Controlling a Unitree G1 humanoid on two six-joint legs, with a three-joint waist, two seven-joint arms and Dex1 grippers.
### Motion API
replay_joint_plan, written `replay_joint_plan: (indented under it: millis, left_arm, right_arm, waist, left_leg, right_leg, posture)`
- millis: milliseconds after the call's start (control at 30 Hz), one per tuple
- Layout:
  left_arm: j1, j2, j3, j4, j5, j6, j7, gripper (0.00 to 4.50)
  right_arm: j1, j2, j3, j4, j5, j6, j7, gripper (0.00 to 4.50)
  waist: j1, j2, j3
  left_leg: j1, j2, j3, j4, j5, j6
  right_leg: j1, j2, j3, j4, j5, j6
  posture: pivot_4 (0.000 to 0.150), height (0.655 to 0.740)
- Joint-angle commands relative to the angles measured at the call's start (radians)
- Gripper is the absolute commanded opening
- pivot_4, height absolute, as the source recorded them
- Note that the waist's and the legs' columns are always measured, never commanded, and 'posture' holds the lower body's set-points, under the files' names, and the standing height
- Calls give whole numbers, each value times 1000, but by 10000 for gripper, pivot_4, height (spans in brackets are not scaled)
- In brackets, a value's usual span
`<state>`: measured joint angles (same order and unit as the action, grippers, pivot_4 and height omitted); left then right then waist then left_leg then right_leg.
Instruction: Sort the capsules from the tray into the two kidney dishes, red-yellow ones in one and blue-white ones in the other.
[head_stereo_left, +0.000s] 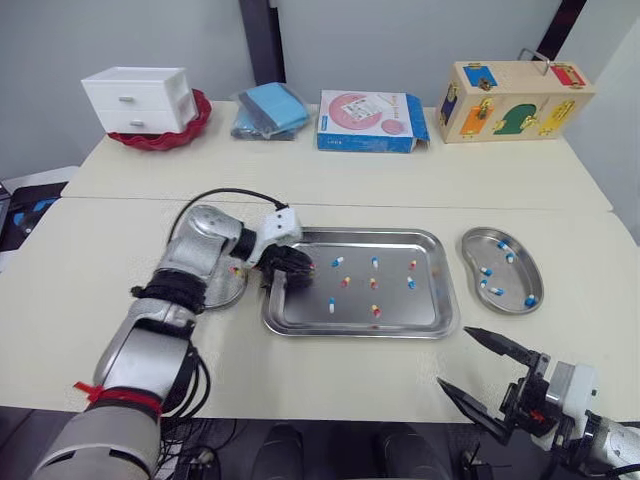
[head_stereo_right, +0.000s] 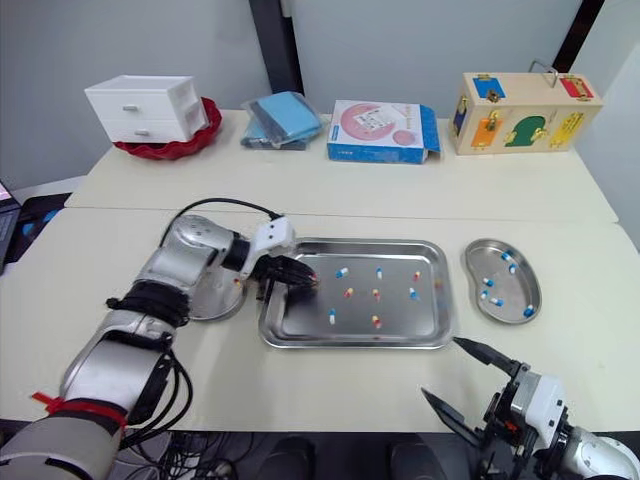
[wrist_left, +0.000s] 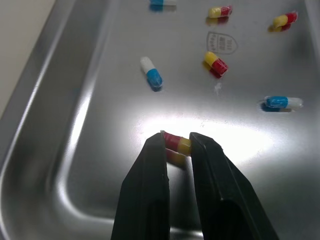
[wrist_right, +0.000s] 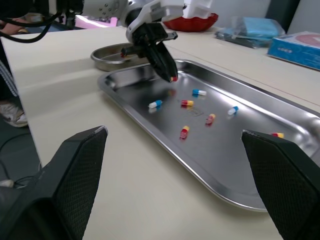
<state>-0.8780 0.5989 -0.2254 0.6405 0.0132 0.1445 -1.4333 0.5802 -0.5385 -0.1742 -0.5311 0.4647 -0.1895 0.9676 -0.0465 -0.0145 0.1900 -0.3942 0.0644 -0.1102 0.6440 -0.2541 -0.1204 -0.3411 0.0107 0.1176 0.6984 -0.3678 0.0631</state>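
**Capsules (head_stereo_left: 373, 283) on the tray (head_stereo_left: 420, 312), one caught in the left pincer (wrist_left: 178, 148)**

Between the black fingertips of the left pincer, clenched tight, a red-yellow capsule (wrist_left: 178, 143). Raised a little off the tray floor near the tray's left end, with its reflection on the metal underneath. Eight more loose on the tray floor to the right of it, four red-yellow and four blue-white, scattered and apart from one another.

Just left of the tray, close against its rim, a kidney dish (head_stereo_right: 208, 300), partly covered by the left arm; contents not made out. Right of the tray, across a small gap, the second kidney dish (head_stereo_left: 515, 278), with several blue-white capsules (head_stereo_left: 485, 270) inside.

Right pincer (head_stereo_left: 452, 355) released, fingers spread wide. Poised at the near edge of the surface (head_stereo_left: 300, 385), in front of the tray's right corner and well apart from every capsule.

Along the far side of the surface, a white drawer box (head_stereo_left: 140, 98) in a red basket (head_stereo_left: 160, 138), a blue packet (head_stereo_left: 270, 108), a blue and pink carton (head_stereo_left: 370, 120) and a wooden toy box (head_stereo_left: 515, 100) with coloured latches.
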Motion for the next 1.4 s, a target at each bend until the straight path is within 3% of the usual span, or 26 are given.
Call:
replay_joint_plan:
  millis: [33,167,367,600,933,1333,1400]
  left_arm:
    - [59,100,74,-198,-52,136,7,3516]
    - [170,213,170,-381,-100,295,70,3516]
    - [336,301,299,-564,-173,463,171,3516]
    - [458,343,366,-601,-187,492,281,3516]
    - [464,345,343,-607,-215,502,327,3516]
    - [459,367,321,-608,-240,512,332,42246]
    - [454,370,315,-605,-242,511,331,44881]
  right_arm:
    - [5,-36,5,-28,18,-21,52,45000]
    - [-36,-70,25,-7,37,-3,91,45000]
    - [-116,-97,47,28,65,31,122,45000]
    - [-180,-109,53,68,83,57,153,45000]
    - [-193,-100,45,71,90,64,150,45000]
    - [-185,-95,40,74,88,54,148,45000]
    - [-185,-94,41,73,87,54,145,45000]
  waist:
    - [-1,0,0]
    - [-2,0,0]
    - [8,0,0]
    - [18,0,0]
    - [16,0,0]
    - [16,0,0]
    - [16,0,0]
  left_leg:
    - [0,0,0,0,0,0]
    - [1,0,-1,1,0,0]
    - [3,0,-1,1,0,0]
    - [3,0,-1,1,0,0]
    - [3,0,-1,1,0,0]
    - [3,0,-1,1,0,0]
    - [3,0,-1,1,0,0]
  right_leg:
    - [0,0,0,0,0,0]
    - [2,0,0,0,0,0]
    - [4,0,-1,0,0,0]
    - [4,0,-1,0,0,0]
    - [4,0,-1,0,0,0]
    - [4,0,-1,0,0,0]
    - [4,0,-1,0,0,0]
  posture:
    - [1500,7400]
    - [1500,7400]
    - [1500,7400]
    - [1500,7400]
    - [1500,7400]
    - [1500,7400]
    - [1500,7400]
